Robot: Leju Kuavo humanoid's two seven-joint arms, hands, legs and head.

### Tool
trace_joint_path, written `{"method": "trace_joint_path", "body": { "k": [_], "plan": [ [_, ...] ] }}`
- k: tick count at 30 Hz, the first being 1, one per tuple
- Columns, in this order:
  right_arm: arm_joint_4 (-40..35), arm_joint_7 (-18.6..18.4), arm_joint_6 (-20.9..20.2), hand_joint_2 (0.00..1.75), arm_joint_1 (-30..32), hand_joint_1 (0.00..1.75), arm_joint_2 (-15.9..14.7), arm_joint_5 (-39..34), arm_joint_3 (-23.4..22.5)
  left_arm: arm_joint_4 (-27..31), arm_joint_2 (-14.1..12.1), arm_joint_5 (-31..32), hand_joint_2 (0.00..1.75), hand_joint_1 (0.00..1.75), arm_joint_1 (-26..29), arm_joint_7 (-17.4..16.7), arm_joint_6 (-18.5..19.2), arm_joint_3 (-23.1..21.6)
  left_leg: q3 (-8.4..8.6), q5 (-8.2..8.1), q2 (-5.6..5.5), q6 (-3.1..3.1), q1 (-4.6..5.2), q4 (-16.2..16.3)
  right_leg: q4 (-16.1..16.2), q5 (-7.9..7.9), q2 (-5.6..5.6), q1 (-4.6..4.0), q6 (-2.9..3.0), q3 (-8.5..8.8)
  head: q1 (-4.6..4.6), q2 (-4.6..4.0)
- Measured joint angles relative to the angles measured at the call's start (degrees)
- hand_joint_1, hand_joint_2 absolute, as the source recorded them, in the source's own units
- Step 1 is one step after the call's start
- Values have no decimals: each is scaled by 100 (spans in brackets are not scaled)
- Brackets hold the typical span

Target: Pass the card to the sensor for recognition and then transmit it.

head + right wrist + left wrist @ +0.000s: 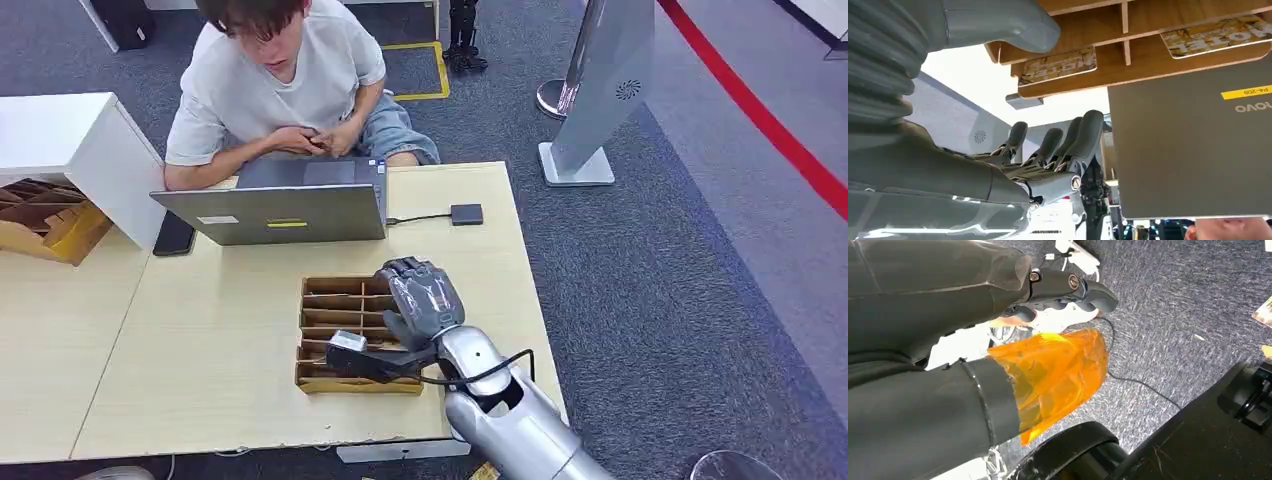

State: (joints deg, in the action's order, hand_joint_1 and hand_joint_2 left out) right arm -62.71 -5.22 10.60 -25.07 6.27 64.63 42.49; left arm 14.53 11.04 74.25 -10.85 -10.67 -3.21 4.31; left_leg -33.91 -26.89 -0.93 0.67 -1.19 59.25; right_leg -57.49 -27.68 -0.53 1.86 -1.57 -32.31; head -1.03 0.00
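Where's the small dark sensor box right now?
In the head view, the sensor box lies on the table's far right side, cabled to the laptop beside it, beyond the wooden tray.

card tray (340,335) on table (200,340), laptop (275,210) behind

My right robot hand (425,297) is dark grey on a silver arm. The tray (345,335) under it is brown wood on a pale wood surface (210,340). The cards (1058,66) carry a mottled tan-and-brown print with pale lettering. The laptop (285,212) is grey with a yellow sticker. My left robot hand (1058,290) is dark grey, with translucent orange film (1053,372) beside it. The carpet (690,260) is blue-grey with a red barrier belt above it.
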Motion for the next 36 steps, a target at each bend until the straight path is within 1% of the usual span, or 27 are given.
{"method": "trace_joint_path", "body": {
  "k": [2,3,8,9,21,26,27,31,32,36],
  "plan": [
    [22,0,0,175,-3,70,9,0,5,0,0,0,0,0,0,0,9,-11,0,0,0,0,0,0,0,0,0,0,0,0,-2,0],
    [39,0,-6,175,-7,66,15,0,9,0,0,0,0,0,-1,0,13,-18,0,0,0,0,0,0,0,0,0,0,0,0,-2,0],
    [136,-4,-15,175,-52,72,31,-37,15,0,0,0,0,0,-2,0,15,-26,0,0,0,0,0,0,0,0,0,0,0,0,0,0],
    [160,-15,-15,175,-60,70,31,-44,15,0,0,0,0,0,-2,0,17,-29,0,0,0,0,0,0,0,0,0,0,0,0,-2,0],
    [383,-37,-15,175,-95,72,48,-85,15,0,9,-2,0,0,-3,0,24,-29,0,0,0,0,0,0,0,0,0,0,0,0,-2,0],
    [429,-59,-13,175,-114,75,74,-90,15,0,9,-9,0,0,-3,0,24,-31,0,1,0,0,0,0,0,0,0,0,0,0,-2,0],
    [444,-70,-11,175,-124,79,77,-98,15,0,9,-11,0,0,-4,0,24,-31,0,1,0,0,0,0,0,0,0,0,0,0,-2,0],
    [481,-83,-11,175,-154,75,76,-103,15,0,9,-17,0,0,-7,0,24,-31,0,2,0,0,0,0,0,0,0,0,0,0,-2,0],
    [494,-90,-11,175,-161,79,76,-103,15,0,9,-18,0,0,-7,0,24,-31,0,2,0,0,0,0,0,0,0,0,0,0,-2,0],
    [531,-105,-9,175,-194,82,76,-103,15,0,9,-22,0,0,-8,0,24,-33,1,3,0,1,0,0,0,0,0,0,0,0,-2,0]
  ]
}}
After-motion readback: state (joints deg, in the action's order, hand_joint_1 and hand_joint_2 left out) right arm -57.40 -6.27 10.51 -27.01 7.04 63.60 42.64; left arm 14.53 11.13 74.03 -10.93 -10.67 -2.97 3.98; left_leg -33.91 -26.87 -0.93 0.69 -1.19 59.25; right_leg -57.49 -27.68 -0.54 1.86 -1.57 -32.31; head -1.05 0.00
